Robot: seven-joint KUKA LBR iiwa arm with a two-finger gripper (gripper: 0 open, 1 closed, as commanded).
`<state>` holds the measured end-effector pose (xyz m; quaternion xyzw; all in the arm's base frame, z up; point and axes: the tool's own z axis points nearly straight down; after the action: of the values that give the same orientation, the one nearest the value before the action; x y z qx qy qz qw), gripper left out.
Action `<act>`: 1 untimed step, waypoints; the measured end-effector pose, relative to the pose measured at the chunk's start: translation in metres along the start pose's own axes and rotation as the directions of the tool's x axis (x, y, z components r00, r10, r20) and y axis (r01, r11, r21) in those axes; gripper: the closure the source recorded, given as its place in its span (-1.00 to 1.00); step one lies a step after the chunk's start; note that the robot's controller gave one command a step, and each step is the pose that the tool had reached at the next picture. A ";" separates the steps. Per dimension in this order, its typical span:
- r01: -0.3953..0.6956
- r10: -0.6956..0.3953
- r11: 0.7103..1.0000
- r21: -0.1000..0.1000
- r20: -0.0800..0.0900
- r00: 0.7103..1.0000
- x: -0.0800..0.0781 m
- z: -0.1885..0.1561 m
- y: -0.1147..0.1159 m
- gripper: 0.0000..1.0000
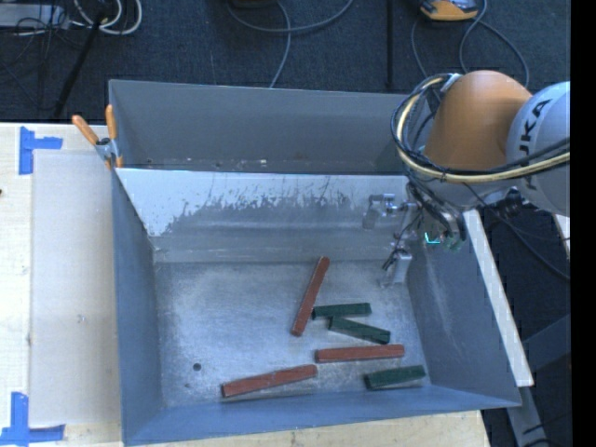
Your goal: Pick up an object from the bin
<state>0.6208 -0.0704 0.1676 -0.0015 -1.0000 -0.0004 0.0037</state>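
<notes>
The grey sheet-metal bin (261, 138) has sloping walls, a scratched back slope and a pale, speckled flat floor. The arm (549, 128) comes in at 2 o'clock, its wrist under a smooth orange dome (470, 119) ringed by cables. Below the dome hangs the metal claw (389, 237), its two fingers spread with nothing between them. It hangs over bare floor near the back right corner, apart from every piece. Six slim, straight-edged bars lie loose on the floor, across its middle and front. The three longest are reddish-brown. The slanted stick (310, 296) runs from 1 to 7 o'clock near the floor's middle. The flat stick (359, 352) lies at 4 o'clock, and the low stick (268, 381) lies by the front wall at 7 o'clock. The three shorter bars are dark green. The upper block (342, 311), the piece nearest the claw, lies just right of the slanted stick's lower end, and the middle block (358, 330) lies just below it. The corner block (394, 377) lies at 5 o'clock, near the front right corner.
</notes>
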 end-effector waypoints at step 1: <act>-0.001 0.001 1.000 0.000 -0.005 1.000 0.070 0.102 0.026 -1.00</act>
<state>0.5496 -0.0438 0.0660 -0.0022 -1.0000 -0.0006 0.0060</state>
